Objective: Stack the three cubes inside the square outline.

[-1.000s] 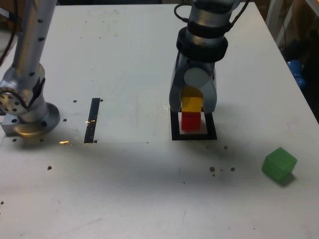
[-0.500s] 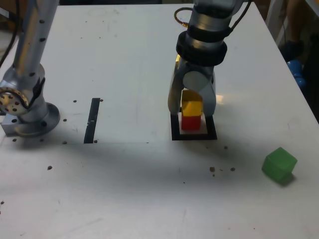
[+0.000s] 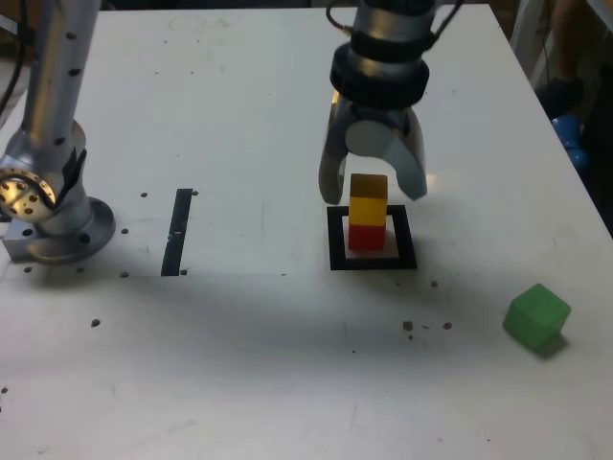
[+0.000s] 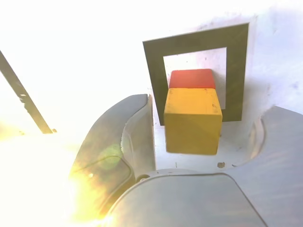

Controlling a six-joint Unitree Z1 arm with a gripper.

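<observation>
A yellow cube (image 3: 368,199) rests on a red cube (image 3: 365,237) inside the black square outline (image 3: 374,263). My gripper (image 3: 372,192) hangs just above and behind the stack, open, its two fingers spread on either side of the yellow cube without touching it. The wrist view shows the same: yellow cube (image 4: 192,120) over red cube (image 4: 191,78) within the square outline (image 4: 154,71), with clear gaps to the gripper (image 4: 203,142) fingers. A green cube (image 3: 536,314) lies alone on the table toward the front of the exterior view's right.
A thin black tape strip (image 3: 178,230) lies at the exterior view's left of the outline. The arm's base (image 3: 53,225) stands at the far left. Blue objects (image 3: 571,142) sit beyond the table's right edge.
The gripper has opened off the yellow cube and risen a little. The yellow cube stays on the red one.
</observation>
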